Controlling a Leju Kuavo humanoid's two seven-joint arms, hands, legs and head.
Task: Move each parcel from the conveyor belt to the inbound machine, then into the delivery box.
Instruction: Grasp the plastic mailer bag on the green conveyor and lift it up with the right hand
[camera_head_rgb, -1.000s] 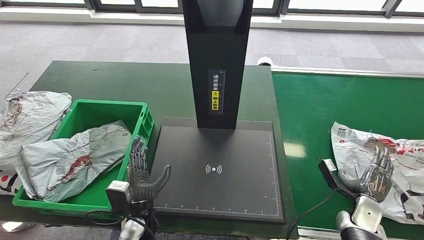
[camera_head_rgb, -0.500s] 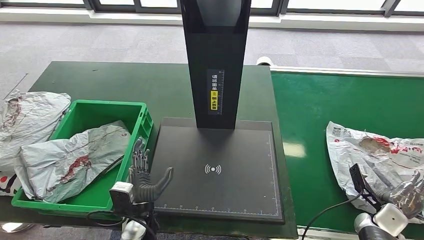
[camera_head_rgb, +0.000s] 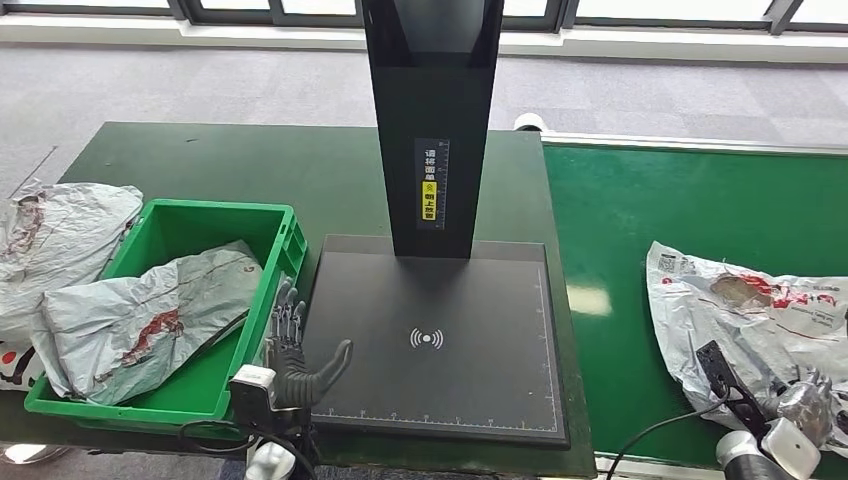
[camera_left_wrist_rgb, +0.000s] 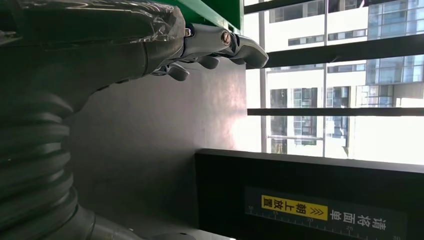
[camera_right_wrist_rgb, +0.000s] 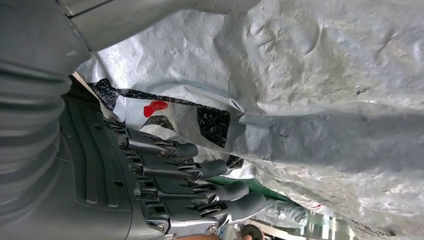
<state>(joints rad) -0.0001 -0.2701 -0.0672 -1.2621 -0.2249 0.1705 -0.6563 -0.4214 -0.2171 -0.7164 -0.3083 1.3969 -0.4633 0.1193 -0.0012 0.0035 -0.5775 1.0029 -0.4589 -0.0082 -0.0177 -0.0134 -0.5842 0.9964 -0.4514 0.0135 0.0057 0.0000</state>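
Observation:
A crumpled grey parcel (camera_head_rgb: 745, 315) with red and black print lies on the green conveyor belt (camera_head_rgb: 680, 210) at the right. My right hand (camera_head_rgb: 803, 408) is low at the parcel's near edge. In the right wrist view the parcel (camera_right_wrist_rgb: 310, 100) bulges between the thumb and the outstretched fingers (camera_right_wrist_rgb: 200, 170), which are not closed on it. My left hand (camera_head_rgb: 293, 352) hovers with fingers spread and nothing in it, between the green delivery box (camera_head_rgb: 210, 207) and the black plate of the inbound machine (camera_head_rgb: 450, 390). One grey parcel (camera_head_rgb: 140, 320) lies in the box.
The machine's black column (camera_head_rgb: 432, 120) with its yellow label rises behind the plate. More grey parcels (camera_head_rgb: 55, 240) are heaped on the table left of the box. The left wrist view shows the dark plate (camera_left_wrist_rgb: 150, 140) and the column's label (camera_left_wrist_rgb: 295, 207).
My right hand has dropped from on top of the parcel to its near edge at the frame's bottom. The parcel has shifted slightly left. The left hand has barely moved.

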